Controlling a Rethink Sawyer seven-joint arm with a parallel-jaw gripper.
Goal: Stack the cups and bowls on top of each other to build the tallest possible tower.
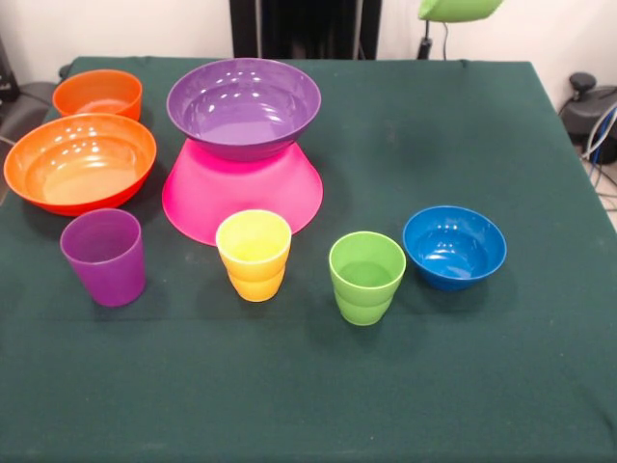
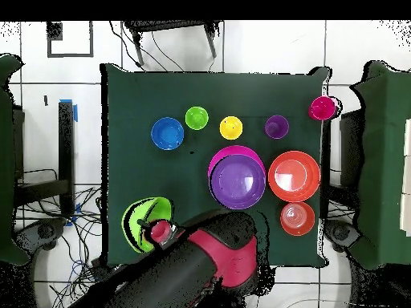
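While no writing shows, the gripper point(image 2: 163, 231) holds the lime green bowl point(image 2: 143, 221) aloft

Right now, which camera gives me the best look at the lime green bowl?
The overhead view: the lime green bowl shows almost whole there, held up at the end of the arm beside the table's edge, near the robot's base. The front view catches only its underside at the top edge.

Front cam: low, across the table point(image 1: 540, 386) from robot, facing its pedestal point(image 1: 304, 29) at top edge; close, table fills frame. Overhead cam: high, straight down, robot arm point(image 2: 201, 257) at bottom; wider, floor all round. Both share tabletop w/ purple bowl point(image 1: 243, 104) on pink bowl point(image 1: 241, 198), turned half round betw. views.
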